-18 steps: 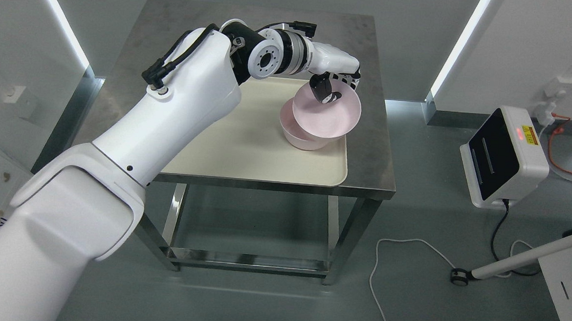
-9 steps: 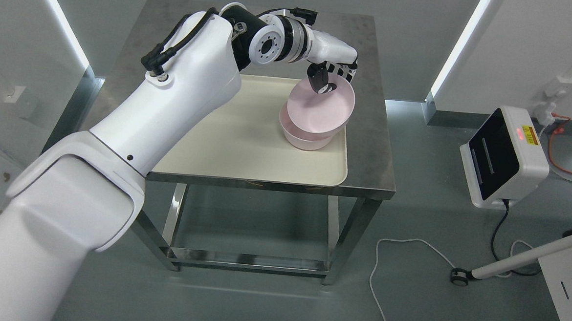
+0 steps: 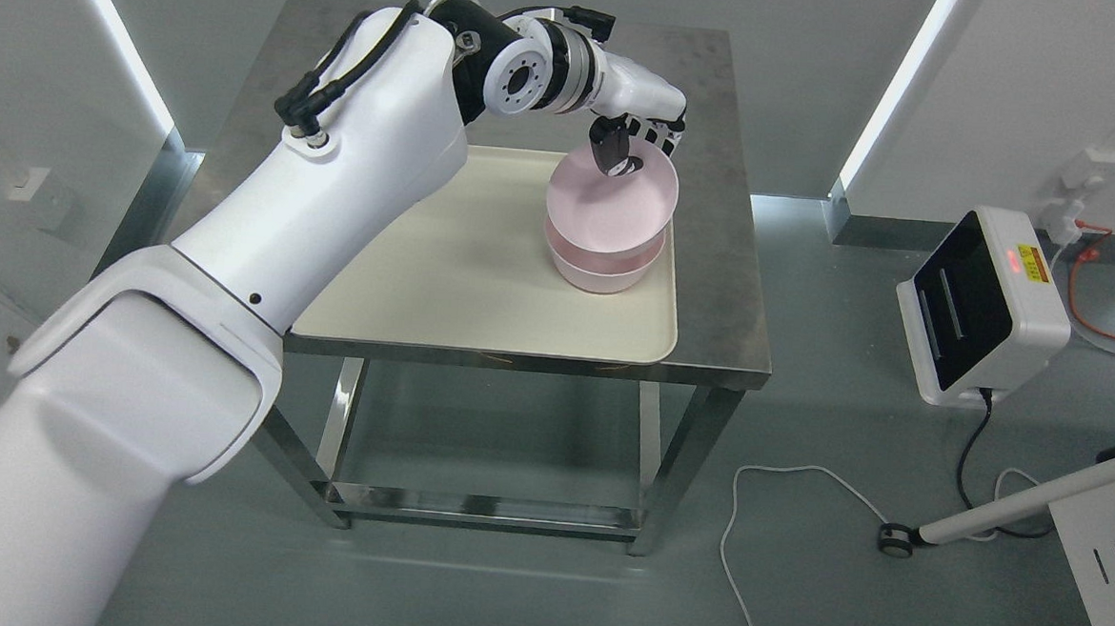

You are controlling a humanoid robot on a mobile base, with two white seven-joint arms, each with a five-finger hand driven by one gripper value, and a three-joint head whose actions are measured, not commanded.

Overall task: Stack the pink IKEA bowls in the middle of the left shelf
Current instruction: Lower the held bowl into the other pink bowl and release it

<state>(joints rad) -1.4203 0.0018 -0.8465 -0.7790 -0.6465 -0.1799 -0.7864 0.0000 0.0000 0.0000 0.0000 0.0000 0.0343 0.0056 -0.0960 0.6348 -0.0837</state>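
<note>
Two pink bowls sit at the right side of a cream tray on a steel table. The upper pink bowl is held tilted over the lower pink bowl. My left hand reaches in from the left and pinches the upper bowl's far rim, thumb inside the bowl and fingers behind the rim. The right arm is out of view.
The steel table has open space beneath it and a bare strip of top to the right of the tray. A white box with a dark screen stands on the floor at right, with cables and a white pole lying nearby.
My left hand has carried the upper bowl left and slightly up, from tilted over the lower bowl's right edge to still tilted above it, not yet nested.
</note>
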